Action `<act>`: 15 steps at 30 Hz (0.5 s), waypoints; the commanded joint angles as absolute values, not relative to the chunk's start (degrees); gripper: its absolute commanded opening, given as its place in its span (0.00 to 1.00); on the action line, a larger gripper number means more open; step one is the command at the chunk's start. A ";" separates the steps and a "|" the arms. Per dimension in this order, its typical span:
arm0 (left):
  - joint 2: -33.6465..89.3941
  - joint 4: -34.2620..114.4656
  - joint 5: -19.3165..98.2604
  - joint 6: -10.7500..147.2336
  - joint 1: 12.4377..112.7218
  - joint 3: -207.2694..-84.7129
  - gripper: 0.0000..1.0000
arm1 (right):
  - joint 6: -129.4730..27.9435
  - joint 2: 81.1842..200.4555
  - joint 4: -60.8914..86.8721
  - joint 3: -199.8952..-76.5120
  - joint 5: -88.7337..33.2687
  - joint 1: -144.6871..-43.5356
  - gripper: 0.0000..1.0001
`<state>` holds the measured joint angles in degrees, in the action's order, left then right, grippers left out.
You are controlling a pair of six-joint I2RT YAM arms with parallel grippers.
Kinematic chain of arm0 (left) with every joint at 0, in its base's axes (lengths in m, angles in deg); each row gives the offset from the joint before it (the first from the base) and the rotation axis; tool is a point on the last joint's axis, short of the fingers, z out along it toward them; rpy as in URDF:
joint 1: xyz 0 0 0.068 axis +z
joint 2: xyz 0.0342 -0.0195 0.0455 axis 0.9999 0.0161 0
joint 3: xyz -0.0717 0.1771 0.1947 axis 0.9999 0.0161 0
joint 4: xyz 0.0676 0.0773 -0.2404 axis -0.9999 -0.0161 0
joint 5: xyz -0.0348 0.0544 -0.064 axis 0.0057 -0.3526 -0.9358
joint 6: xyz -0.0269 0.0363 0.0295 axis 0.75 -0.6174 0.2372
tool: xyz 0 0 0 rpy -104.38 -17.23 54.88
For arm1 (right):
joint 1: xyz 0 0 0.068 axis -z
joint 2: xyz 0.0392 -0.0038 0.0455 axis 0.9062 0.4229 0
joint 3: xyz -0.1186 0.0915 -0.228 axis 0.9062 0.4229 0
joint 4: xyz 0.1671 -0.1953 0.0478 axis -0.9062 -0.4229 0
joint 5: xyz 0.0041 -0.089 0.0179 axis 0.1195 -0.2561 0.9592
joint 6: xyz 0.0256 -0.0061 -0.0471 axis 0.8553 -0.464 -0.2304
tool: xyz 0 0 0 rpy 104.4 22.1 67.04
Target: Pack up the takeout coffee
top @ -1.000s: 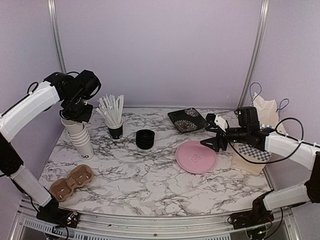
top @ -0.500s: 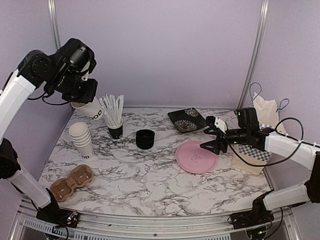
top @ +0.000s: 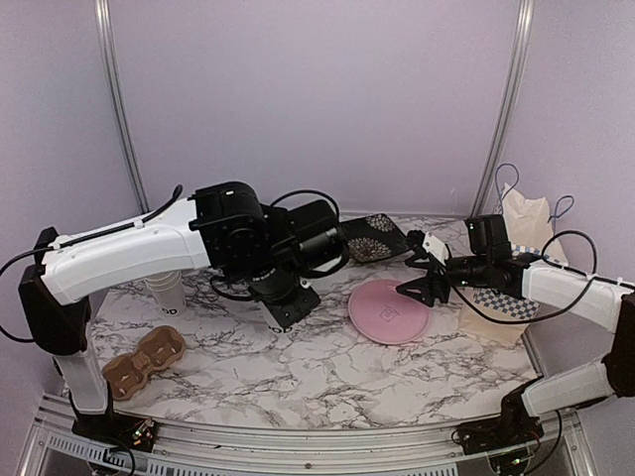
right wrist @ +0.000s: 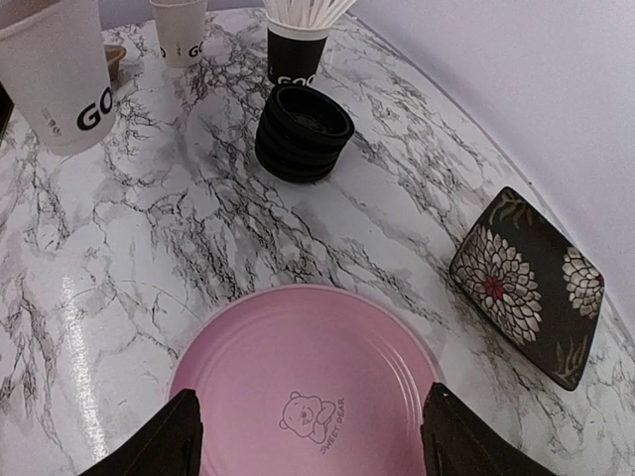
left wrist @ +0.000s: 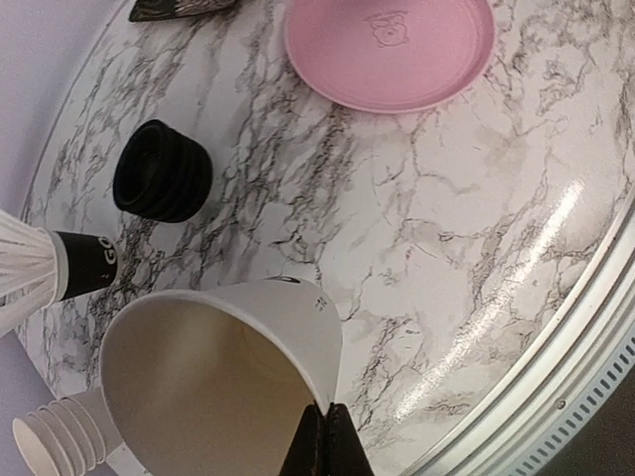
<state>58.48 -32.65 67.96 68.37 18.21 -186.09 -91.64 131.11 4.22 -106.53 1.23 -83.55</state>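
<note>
White paper cup (left wrist: 228, 377) is hanging mid-carry, tilted, left of the pink plate (top: 389, 310), left gripper (left wrist: 322, 433) pinching its rim; right gripper (right wrist: 317, 441) is hovering spread above that plate. Setting it upright looks next.

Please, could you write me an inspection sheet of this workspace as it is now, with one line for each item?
Surface: marble-patterned table; no spill seen.
Job's things: paper cup held at its rim; cup stack, cardboard carrier, black lids, cup of stirrers on the table; paper bag at the right edge.
Clutter: pink plate; floral dish.
End effectors: left end effector shut on the paper cup; right end effector open, empty, above the pink plate.
Cables: black cable loops under the right arm.
Surroundings: lilac walls, metal posts.
</note>
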 commanded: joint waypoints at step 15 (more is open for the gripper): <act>69.60 -18.93 58.76 58.57 10.24 -185.17 0.00 | -90.67 132.19 6.22 -107.59 -2.79 -83.09 0.73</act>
